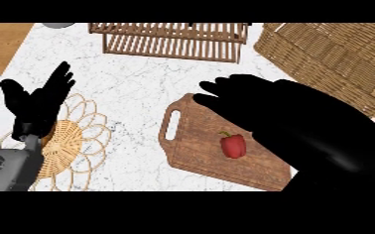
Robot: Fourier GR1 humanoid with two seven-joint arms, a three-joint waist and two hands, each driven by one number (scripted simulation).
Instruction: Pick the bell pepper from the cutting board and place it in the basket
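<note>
**Pepper on the board, big hand above it**

The red bell pepper (233,146) lies on the cutting board (198,148). The right hand (256,101) hangs over the board; its fingers look partly curled, maybe, holding nothing. The left hand (40,104) rests open, fingers up, over a woven mat (81,139). Farther back sits the basket (322,54).

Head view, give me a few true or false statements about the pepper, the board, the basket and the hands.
1. The red bell pepper lies on the wooden cutting board. True.
2. The pepper is in the wicker basket. False: it is on the board.
3. The right hand is above the board. True.
4. The left hand holds the pepper. False: it rests open at the left, over the woven mat.
</note>
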